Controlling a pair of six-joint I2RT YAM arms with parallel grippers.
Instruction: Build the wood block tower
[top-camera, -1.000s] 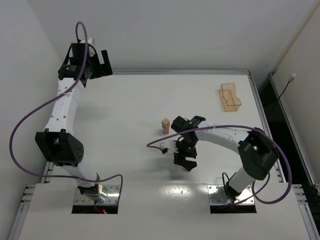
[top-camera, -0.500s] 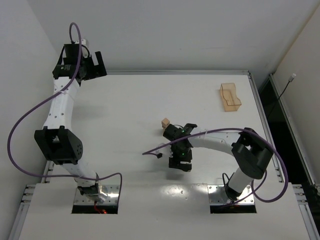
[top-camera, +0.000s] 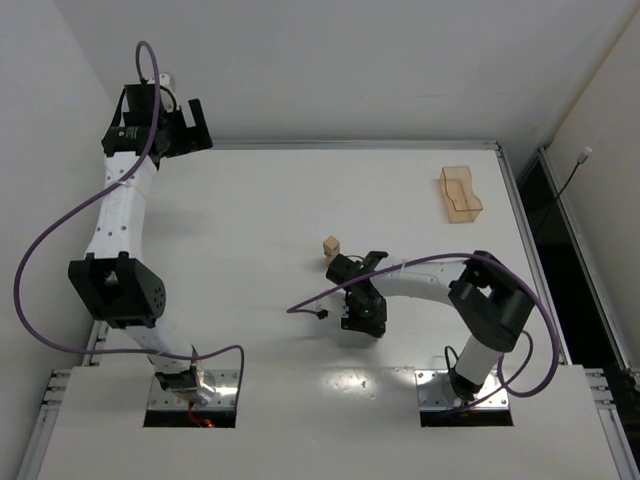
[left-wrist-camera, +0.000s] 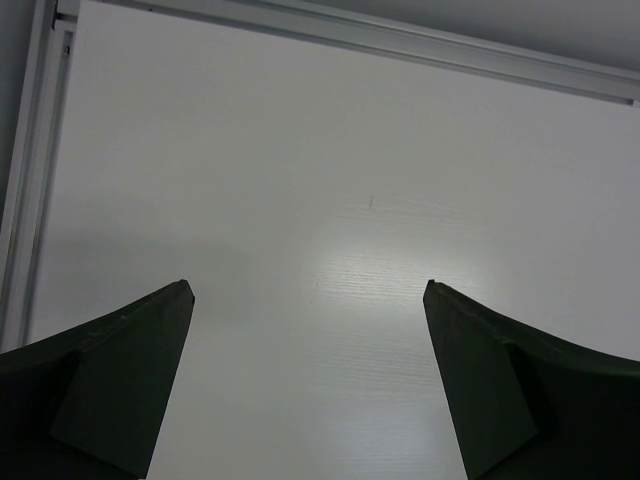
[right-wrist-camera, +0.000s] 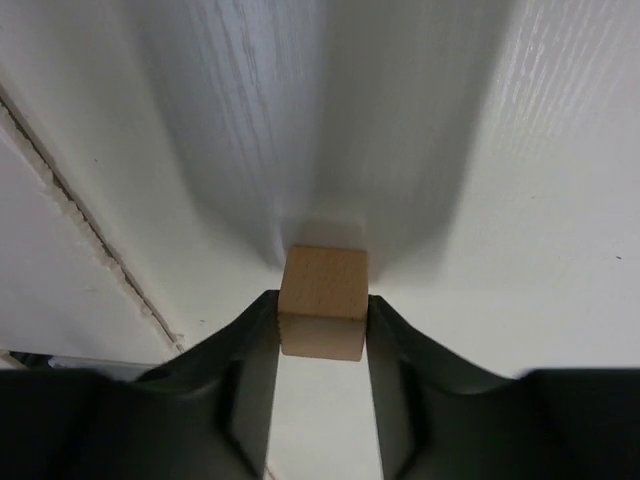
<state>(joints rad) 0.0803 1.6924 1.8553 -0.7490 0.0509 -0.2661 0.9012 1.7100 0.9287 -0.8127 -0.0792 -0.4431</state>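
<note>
- White table (top-camera: 250, 220) with pale walls around it
- Right gripper (top-camera: 364, 322) pinches one wood cube (right-wrist-camera: 323, 285) between both fingers, near mid-table
- Block tower (top-camera: 332, 246) stands just beyond
- Left gripper (left-wrist-camera: 306, 287) gapes wide, holding nothing

I record: wooden cube (right-wrist-camera: 322, 290) light brown, faintly grained; tray (top-camera: 465, 212) translucent amber; table (top-camera: 250, 230) plain white; arm cables (top-camera: 60, 226) purple.

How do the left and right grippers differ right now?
The left gripper stands wide open, empty; the right gripper has its fingers against both sides of a wood cube. The left gripper is at the table's far left corner; the right gripper is near the middle. Both have dark fingers.
</note>
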